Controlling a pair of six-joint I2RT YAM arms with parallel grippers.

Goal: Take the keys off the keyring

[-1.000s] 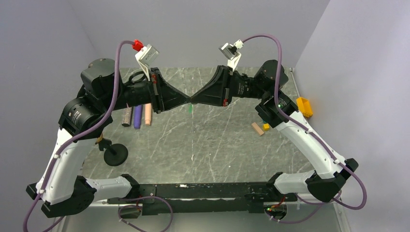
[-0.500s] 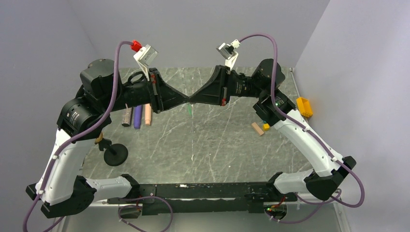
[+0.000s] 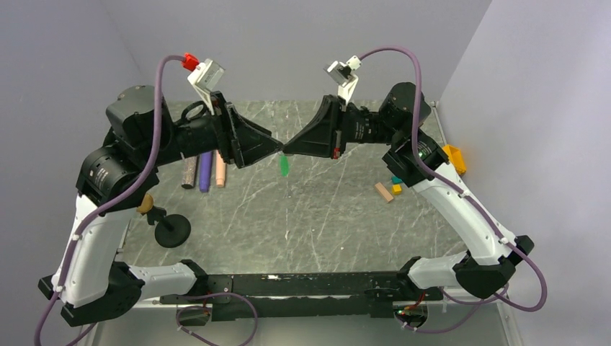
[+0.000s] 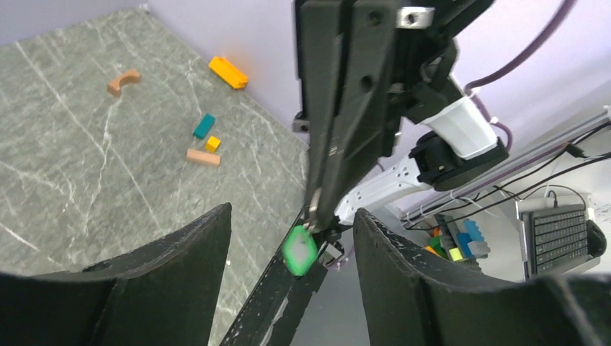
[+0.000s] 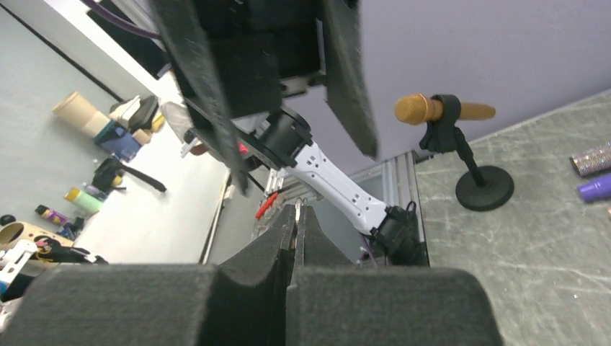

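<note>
High over the middle of the table, my right gripper (image 3: 287, 150) is shut on the keyring (image 5: 297, 207), a thin silvery loop that pokes out between its tips. The green key (image 3: 284, 166) dangles just under those tips. In the left wrist view the same green key (image 4: 300, 250) hangs blurred below the right gripper (image 4: 315, 218). My left gripper (image 3: 277, 146) faces it from the left, right at its tips. Its jaws are open, one on each side of the key, and touch nothing.
Three tube-like items (image 3: 204, 173) lie at the left under my left arm. A black microphone stand (image 3: 171, 230) holds a gold microphone (image 5: 418, 109). At the right lie a wooden block (image 3: 383, 192), a yellow cube (image 3: 396, 189), a teal block (image 4: 204, 126) and an orange block (image 3: 452, 158).
My left gripper has opened but is still right at the right gripper's tips. The green key now hangs from the right gripper alone, which stays shut.
</note>
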